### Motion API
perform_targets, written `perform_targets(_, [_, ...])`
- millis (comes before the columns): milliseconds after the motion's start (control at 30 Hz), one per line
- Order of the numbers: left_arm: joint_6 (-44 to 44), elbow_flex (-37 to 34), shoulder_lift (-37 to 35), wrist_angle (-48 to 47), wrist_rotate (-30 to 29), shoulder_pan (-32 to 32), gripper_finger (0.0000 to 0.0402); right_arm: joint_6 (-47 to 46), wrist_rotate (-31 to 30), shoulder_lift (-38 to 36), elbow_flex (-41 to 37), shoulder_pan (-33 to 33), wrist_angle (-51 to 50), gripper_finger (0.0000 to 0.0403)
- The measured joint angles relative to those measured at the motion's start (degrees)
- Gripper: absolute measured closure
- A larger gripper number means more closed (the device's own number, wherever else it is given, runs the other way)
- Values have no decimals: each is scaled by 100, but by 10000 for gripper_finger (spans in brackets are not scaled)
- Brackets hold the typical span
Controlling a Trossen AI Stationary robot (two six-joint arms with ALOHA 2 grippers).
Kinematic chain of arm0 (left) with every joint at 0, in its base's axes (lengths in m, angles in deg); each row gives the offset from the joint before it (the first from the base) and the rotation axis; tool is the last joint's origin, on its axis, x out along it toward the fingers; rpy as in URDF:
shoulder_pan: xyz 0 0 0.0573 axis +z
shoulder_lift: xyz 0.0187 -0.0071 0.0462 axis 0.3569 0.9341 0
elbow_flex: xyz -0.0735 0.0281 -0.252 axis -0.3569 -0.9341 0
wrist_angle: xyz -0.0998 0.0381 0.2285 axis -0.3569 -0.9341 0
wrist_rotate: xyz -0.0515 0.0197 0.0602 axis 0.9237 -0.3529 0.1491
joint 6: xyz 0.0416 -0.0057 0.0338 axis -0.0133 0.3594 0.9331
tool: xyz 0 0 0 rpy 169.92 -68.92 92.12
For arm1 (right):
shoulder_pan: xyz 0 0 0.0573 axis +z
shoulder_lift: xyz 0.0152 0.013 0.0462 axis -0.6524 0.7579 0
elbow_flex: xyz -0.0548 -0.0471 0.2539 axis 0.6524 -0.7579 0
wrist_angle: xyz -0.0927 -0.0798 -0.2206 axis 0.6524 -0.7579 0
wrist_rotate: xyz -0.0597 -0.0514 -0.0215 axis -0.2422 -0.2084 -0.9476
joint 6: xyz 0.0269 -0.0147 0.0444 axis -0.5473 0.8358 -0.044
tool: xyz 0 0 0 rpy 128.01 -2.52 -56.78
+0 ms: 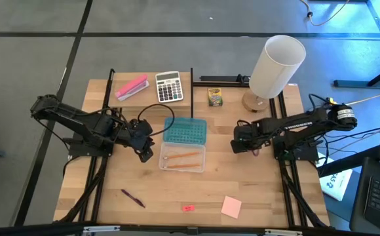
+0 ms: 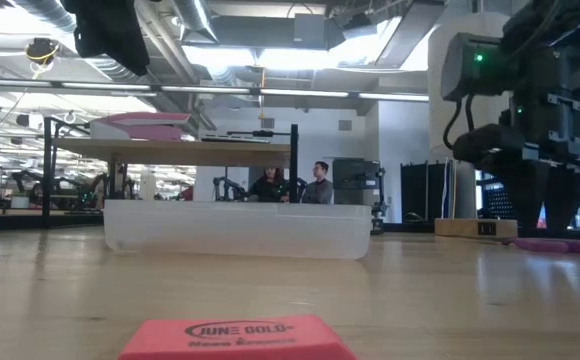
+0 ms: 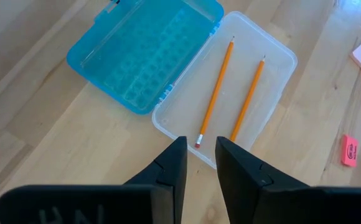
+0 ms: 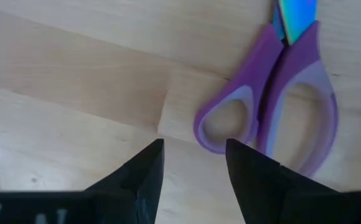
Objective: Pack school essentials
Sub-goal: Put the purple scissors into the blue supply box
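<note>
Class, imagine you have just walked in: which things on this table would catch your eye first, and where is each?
The open pencil case at the table's centre, blue lid flipped back, two orange pencils inside. The left gripper hangs empty at its near edge. The right gripper hovers open over purple-handled scissors on bare wood.

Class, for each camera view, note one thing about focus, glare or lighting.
High view: evenly lit, the white lamp shade brightest. Low view: the pink eraser looms blurred up close, ceiling lights glare. Left wrist view: sharp orange pencils in the clear case. Right wrist view: the scissors slightly soft, blade glinting.
</note>
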Motion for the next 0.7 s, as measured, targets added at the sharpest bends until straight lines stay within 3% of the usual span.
perform_targets(533, [0,0,0,2,1,1,324,-56,-91,-18,-462,0,450,231])
perform_targets(700, [0,0,0,2,0,0,324,-62,-134,-16,-474,0,423,252])
